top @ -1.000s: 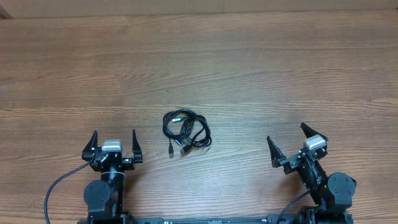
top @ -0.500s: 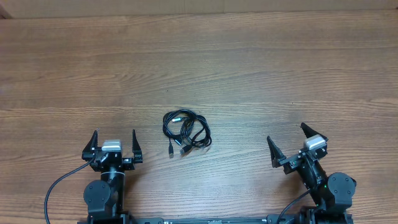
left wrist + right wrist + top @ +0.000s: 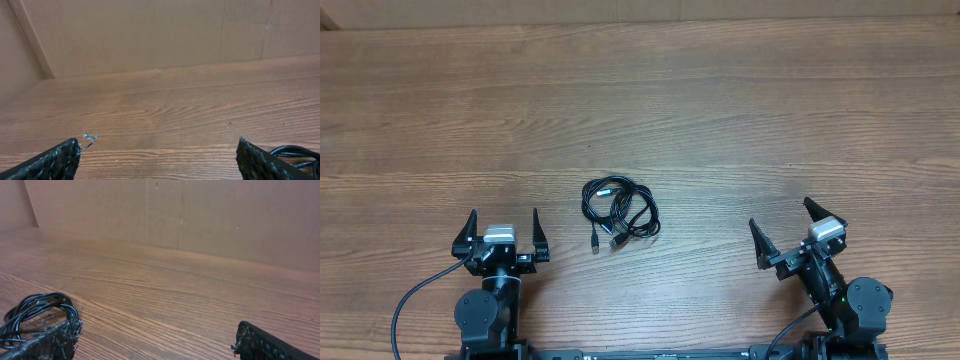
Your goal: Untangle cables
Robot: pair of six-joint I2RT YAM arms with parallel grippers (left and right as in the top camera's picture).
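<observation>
1. Nothing has moved since the earlier frames: both arms and the cables (image 3: 619, 210) lie just as they did a moment before.
2. The cables sit in one small heap on the desk (image 3: 720, 90). They lie toward its near side, between the two arms and somewhat closer to the left one.
3. They are thin, glossy black cords wound into overlapping loops that form a roughly oval bundle.
4. A silver-tipped plug shows among the loops at the upper left. A couple of short ends with small plugs poke out of the bundle's near side, toward the robot.
5. From overhead the strands cross too tightly to count; it is probably more than one cord.
6. The left fingers (image 3: 468, 232) are spread wide with nothing between them, clear of the heap. In the left wrist view a bit of black loop peeks out past the right-hand finger, at the lower right corner.
7. The right fingers (image 3: 758, 243) are also spread wide and empty, well apart from the heap. In the right wrist view the loops lie by the left-hand finger, at the lower left.
</observation>
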